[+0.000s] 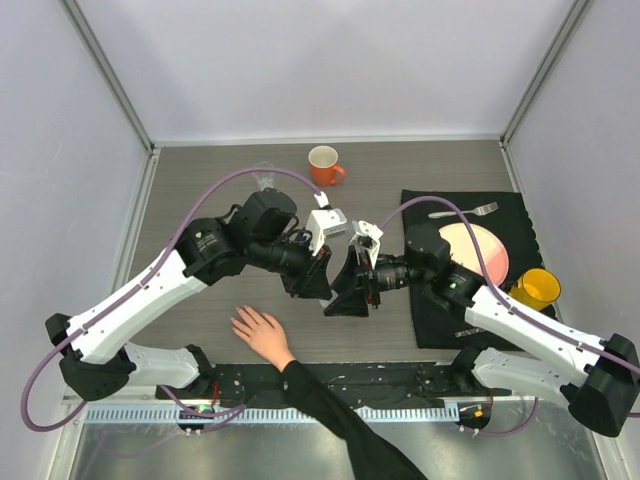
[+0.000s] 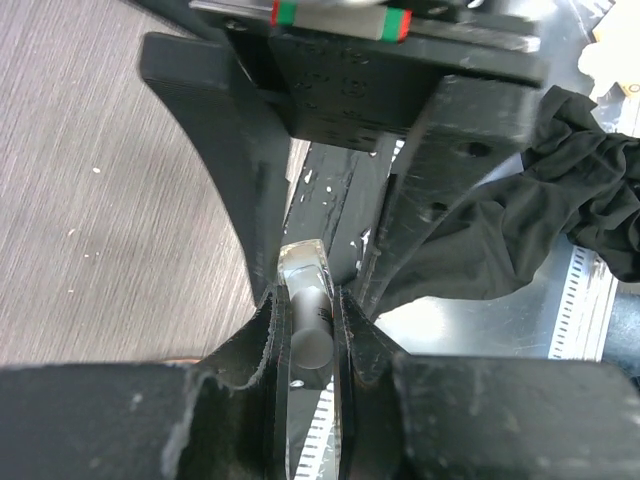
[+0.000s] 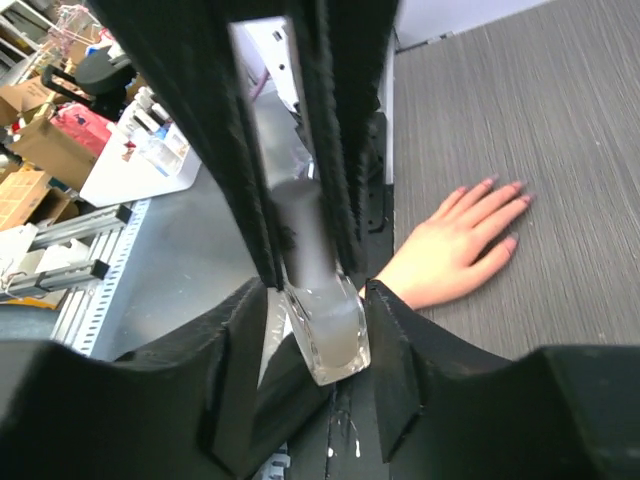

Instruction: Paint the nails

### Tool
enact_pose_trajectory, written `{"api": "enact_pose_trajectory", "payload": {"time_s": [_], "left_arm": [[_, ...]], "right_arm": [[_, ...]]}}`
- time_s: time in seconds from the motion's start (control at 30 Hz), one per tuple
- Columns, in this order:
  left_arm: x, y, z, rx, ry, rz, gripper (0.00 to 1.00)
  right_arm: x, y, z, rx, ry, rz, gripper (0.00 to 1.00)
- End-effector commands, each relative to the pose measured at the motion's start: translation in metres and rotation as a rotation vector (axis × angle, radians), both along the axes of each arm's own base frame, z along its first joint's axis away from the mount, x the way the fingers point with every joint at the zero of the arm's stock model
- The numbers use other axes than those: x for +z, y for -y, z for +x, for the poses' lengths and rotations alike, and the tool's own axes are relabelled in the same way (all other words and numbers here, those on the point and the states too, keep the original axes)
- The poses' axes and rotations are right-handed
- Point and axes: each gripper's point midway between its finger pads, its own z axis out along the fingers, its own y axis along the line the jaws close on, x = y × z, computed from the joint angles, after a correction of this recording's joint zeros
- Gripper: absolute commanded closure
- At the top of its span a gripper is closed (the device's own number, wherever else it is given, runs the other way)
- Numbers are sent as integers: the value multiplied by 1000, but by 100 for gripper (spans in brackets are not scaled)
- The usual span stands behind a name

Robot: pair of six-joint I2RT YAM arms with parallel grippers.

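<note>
Above the grey wood-grain surface [image 1: 200, 180], left hand [image 2: 308, 322] clamps pale cap [image 2: 311, 345], right hand [image 3: 322, 325] is closing on small clear bottle [image 3: 335, 345]; we'd unscrew slow w/o spilling.

Grey table [image 1: 200, 190], orange mug [image 1: 323, 165], black mat [image 1: 515, 225], hand [image 1: 262, 332]

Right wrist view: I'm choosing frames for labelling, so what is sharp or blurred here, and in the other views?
Right wrist view: the bottle in the jaws is soft, its cap smeared, while the hand beyond is sharp. Left wrist view: the near jaws blur, the table grain is crisp. Top external view: evenly lit, sharp, only soft shadows.
</note>
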Motion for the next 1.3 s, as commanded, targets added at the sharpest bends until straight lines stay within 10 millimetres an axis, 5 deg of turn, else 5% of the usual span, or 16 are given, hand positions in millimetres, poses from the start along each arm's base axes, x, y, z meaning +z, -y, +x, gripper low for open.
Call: {"api": "enact_pose_trajectory", "payload": {"time_s": [0.0,0.07,0.1,0.17,0.33,0.4,0.53,0.6,0.7,0.73,0.8,0.83,0.87,0.9,0.93,1.27], "left_arm": [[11,7,6,11,23,-45,100],[12,7,9,23,35,-47,100],[14,8,10,33,38,-54,100],[17,8,14,52,53,-58,100],[26,6,21,98,88,-88,100],[28,6,21,104,93,-97,100],[30,6,21,114,91,-107,100],[30,6,23,127,86,-105,100],[34,4,31,203,85,-100,100],[33,3,39,253,85,-85,100],[36,-17,68,493,108,-16,100],[27,-26,86,615,120,62,100],[28,-50,112,818,188,130,100],[42,-60,122,988,154,106,100],[31,-77,120,1064,138,197,100],[36,-55,135,1171,71,32,100]], "right_arm": [[36,-3,-10,51,55,114,56],[37,-3,-13,68,58,126,69],[37,-2,-14,71,56,126,86],[35,-2,-14,65,58,123,92],[30,3,-14,38,74,118,68],[30,3,-14,39,73,118,67],[30,4,-15,42,78,121,76],[32,4,-15,38,82,123,99],[31,4,0,-52,124,110,99],[24,5,23,-199,126,63,99],[21,14,46,-374,188,24,99],[20,26,77,-572,213,-1,99],[24,29,79,-623,237,7,99],[34,34,84,-682,268,35,99],[34,38,90,-739,295,37,99],[48,26,104,-888,383,21,99]]}}
